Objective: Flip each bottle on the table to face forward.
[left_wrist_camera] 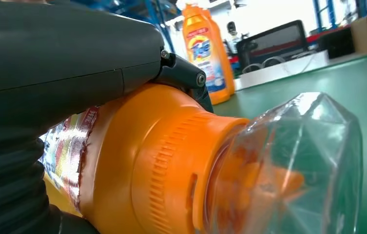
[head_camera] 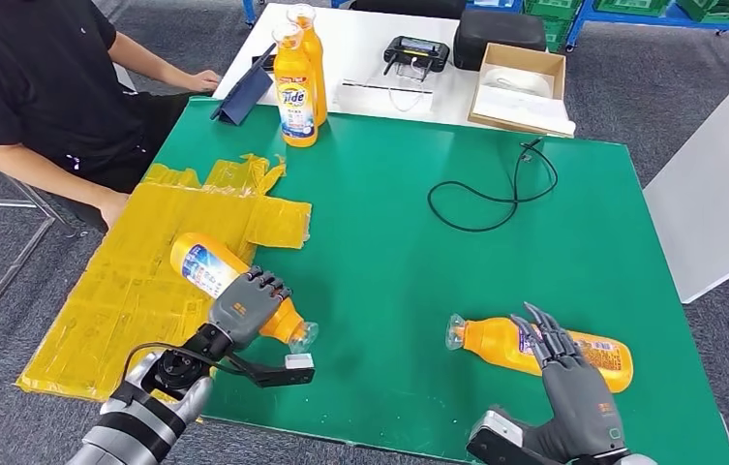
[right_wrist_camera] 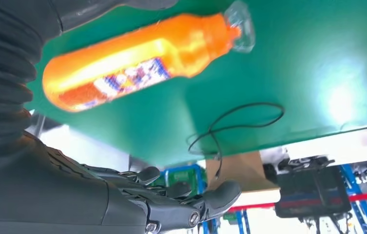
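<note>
Over green desk, near front-left: orange bottle held in the air, base above yellow sheet, clear cap pointing toward front-right. Left hand laid over bottle's shoulder, fingers curled across the orange body, gripping it. From left wrist view, same bottle close up with ribbed orange collar and faceted clear cap, dark thumb wrapped against its neck.

Toward front-right: second orange bottle lying on its side, clear cap pointing left, label turned partly upward. Right hand poised at bottle's near side, fingers straight and apart, tips reaching over the orange body; contact with it cannot be told, nothing gripped. Right wrist view: that bottle flat on green surface, fingers extended and spread, apart from it.

At far edge of green desk: two upright orange bottles with blue-and-red labels, one just behind the other, also seen in left wrist view. Black cable looped on green surface, well apart from held and lying bottles. Beyond, on white table: open cardboard box, black case, small black device, dark tablet propped up. Seated person in black at left side, one hand near yellow sheet.
</note>
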Robot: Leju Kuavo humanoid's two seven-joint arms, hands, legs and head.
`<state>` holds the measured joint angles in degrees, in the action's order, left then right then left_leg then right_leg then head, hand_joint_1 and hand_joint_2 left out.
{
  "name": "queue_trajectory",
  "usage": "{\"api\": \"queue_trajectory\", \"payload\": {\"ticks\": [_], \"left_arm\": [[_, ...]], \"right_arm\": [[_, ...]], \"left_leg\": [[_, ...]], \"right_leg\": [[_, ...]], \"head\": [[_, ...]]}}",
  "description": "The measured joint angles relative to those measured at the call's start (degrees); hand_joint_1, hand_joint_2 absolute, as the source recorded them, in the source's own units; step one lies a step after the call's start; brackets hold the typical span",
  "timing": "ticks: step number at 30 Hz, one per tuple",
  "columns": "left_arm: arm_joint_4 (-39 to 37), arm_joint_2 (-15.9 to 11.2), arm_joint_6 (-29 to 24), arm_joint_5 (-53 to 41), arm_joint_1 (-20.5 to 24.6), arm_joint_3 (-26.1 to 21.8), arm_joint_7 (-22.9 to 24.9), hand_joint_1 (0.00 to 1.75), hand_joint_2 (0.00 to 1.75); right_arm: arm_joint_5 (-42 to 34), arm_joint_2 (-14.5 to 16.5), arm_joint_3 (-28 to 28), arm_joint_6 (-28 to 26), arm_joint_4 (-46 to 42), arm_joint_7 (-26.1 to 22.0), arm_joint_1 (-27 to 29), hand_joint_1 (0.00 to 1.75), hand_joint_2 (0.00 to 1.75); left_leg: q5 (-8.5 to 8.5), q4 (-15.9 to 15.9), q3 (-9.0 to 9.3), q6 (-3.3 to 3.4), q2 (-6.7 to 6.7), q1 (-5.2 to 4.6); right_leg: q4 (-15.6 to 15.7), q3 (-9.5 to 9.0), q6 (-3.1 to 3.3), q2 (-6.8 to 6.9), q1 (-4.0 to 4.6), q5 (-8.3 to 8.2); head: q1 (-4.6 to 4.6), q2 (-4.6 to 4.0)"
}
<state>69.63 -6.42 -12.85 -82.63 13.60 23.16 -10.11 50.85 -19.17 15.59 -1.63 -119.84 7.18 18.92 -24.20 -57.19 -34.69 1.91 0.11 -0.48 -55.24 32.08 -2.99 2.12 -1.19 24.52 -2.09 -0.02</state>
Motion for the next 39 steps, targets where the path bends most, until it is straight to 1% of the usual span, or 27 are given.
{"api": "queue_trajectory", "payload": {"ticks": [3,4,7,9,12,15,18,22,25,27,28,30,31,32,34,35,37,39], "left_arm": [[-1.58,-0.22,0.25,-4.37,0.78,0.36,3.86,0.14,1.75],[-2.20,-0.23,0.36,-5.23,1.15,0.43,5.23,0.00,1.75],[-3.85,-0.17,0.82,-5.93,2.31,0.75,9.47,0.00,1.75],[-4.55,-0.04,1.08,-5.94,2.82,0.75,10.38,0.00,1.75],[-4.93,0.51,1.18,-5.91,3.21,0.05,9.25,0.00,1.75],[-5.36,1.13,1.39,-5.84,3.94,-0.80,7.81,0.00,1.75],[-6.34,1.62,1.97,-5.60,4.89,-1.68,6.72,0.00,1.75],[-7.84,1.81,2.95,-5.16,5.66,-2.36,6.20,0.00,1.75],[-8.24,2.16,3.84,-2.41,6.04,-2.84,5.06,0.00,1.75],[-8.23,2.49,6.48,3.81,5.74,-3.62,2.27,0.00,1.75],[-8.19,2.67,8.52,9.50,5.25,-4.41,-0.65,0.00,1.75],[-7.58,2.96,13.70,24.52,3.53,-6.61,-8.12,0.00,1.75],[-6.66,3.01,17.11,33.13,2.38,-7.82,-11.33,0.00,1.75],[-5.36,3.02,20.90,41.01,1.08,-8.88,-13.17,0.00,1.75],[-1.99,3.05,27.35,53.19,-1.74,-10.42,-13.77,0.00,1.75],[-0.42,3.06,28.95,56.40,-2.93,-10.92,-13.32,0.00,1.75],[2.20,3.05,30.04,59.02,-4.54,-11.59,-12.62,0.00,1.75],[3.81,3.03,30.34,59.57,-5.34,-12.07,-12.34,0.00,1.75]], "right_arm": [[3.65,0.63,-0.37,0.78,-0.04,0.03,-0.08,0.00,1.75],[4.47,0.87,-0.39,0.90,-0.04,0.09,-0.11,0.00,1.75],[7.37,1.60,-0.62,0.81,-0.04,0.42,-0.17,0.00,1.75],[8.61,2.24,-1.21,0.61,-0.04,0.60,-0.11,0.00,1.75],[8.84,2.96,-3.42,0.82,0.09,-0.01,-0.01,0.00,1.75],[9.81,3.12,-6.92,1.73,0.84,-3.10,-0.03,0.00,1.75],[9.00,3.15,-10.44,4.24,2.35,-5.19,0.06,0.00,1.75],[7.78,2.54,-14.67,7.06,4.07,-5.44,0.93,0.00,1.75],[7.47,1.67,-16.54,8.80,4.67,-4.56,1.92,0.00,1.75],[5.66,0.78,-18.30,10.91,4.73,-3.54,4.32,0.00,1.75],[4.23,0.22,-19.58,11.92,4.72,-3.31,6.45,0.00,1.75],[1.60,-1.04,-22.55,13.05,4.80,-3.72,11.08,0.00,1.75],[0.72,-1.74,-24.00,13.20,4.93,-4.24,12.72,0.00,1.75],[0.10,-2.42,-25.28,13.47,5.13,-4.75,13.59,0.00,1.75],[-0.46,-3.60,-27.16,14.40,5.71,-5.46,13.85,0.00,1.75],[-0.51,-4.03,-27.71,14.84,6.03,-5.60,13.78,0.00,1.75],[-0.46,-4.62,-28.34,15.30,6.61,-5.65,13.63,0.00,1.75],[-0.33,-4.96,-28.65,15.35,6.98,-5.65,13.45,0.00,1.75]], "left_leg": [[0.00,0.00,0.01,0.00,0.00,0.00],[0.00,0.00,0.01,0.00,0.00,0.00],[0.00,0.00,0.02,0.00,0.00,0.01],[0.00,0.00,0.02,0.00,0.00,0.01],[0.00,0.00,0.02,0.00,0.00,0.00],[0.00,0.00,0.00,0.00,0.00,-0.01],[0.00,-0.01,0.02,0.01,-0.01,-0.02],[0.01,-0.01,0.04,0.01,-0.01,-0.02],[0.00,-0.02,0.06,0.01,-0.01,-0.02],[-0.01,-0.02,0.08,0.00,-0.11,-0.02],[-0.02,-0.01,0.08,0.00,-0.23,-0.02],[-0.06,0.00,0.05,-0.02,-0.42,-0.05],[-0.10,0.01,0.04,-0.04,-0.42,-0.06],[-0.14,0.01,0.05,-0.06,-0.35,-0.07],[-0.22,0.02,0.06,-0.09,-0.12,-0.07],[-0.22,0.02,0.06,-0.07,-0.03,-0.07],[-0.17,0.01,0.07,-0.02,0.00,-0.08],[-0.09,0.01,0.08,0.05,-0.02,-0.09]], "right_leg": [[0.00,0.00,0.00,0.00,0.00,0.00],[0.00,0.00,0.00,0.00,0.00,0.00],[0.00,0.00,0.00,0.00,0.01,0.00],[0.00,0.00,0.00,0.00,0.01,0.00],[0.00,0.00,0.00,0.00,0.00,0.00],[0.00,-0.02,0.00,0.00,-0.01,0.00],[0.00,-0.03,-0.01,0.01,-0.01,-0.01],[0.01,-0.04,-0.02,0.00,-0.01,-0.01],[0.01,-0.04,-0.02,0.01,-0.01,-0.01],[0.01,-0.08,-0.02,0.10,-0.01,0.03],[0.01,-0.15,-0.02,0.22,-0.01,0.06],[0.01,-0.26,-0.01,0.44,-0.02,0.12],[0.01,-0.27,-0.01,0.47,-0.03,0.13],[0.01,-0.23,0.00,0.40,-0.03,0.13],[0.02,-0.09,0.03,0.16,-0.04,0.13],[0.02,-0.03,0.03,0.06,-0.05,0.12],[0.03,-0.01,0.02,0.01,-0.06,0.09],[0.03,-0.05,-0.02,0.03,-0.07,0.06]], "head": [[0.00,0.00],[0.00,0.00],[-0.01,0.00],[0.00,0.00],[0.01,0.00],[0.01,0.00],[0.00,0.00],[0.00,0.00],[-0.02,0.00],[-0.01,0.00],[-0.01,0.00],[-0.02,0.00],[-0.02,0.00],[-0.02,0.00],[0.00,0.00],[0.01,0.00],[0.01,0.00],[-0.01,0.00]]}}
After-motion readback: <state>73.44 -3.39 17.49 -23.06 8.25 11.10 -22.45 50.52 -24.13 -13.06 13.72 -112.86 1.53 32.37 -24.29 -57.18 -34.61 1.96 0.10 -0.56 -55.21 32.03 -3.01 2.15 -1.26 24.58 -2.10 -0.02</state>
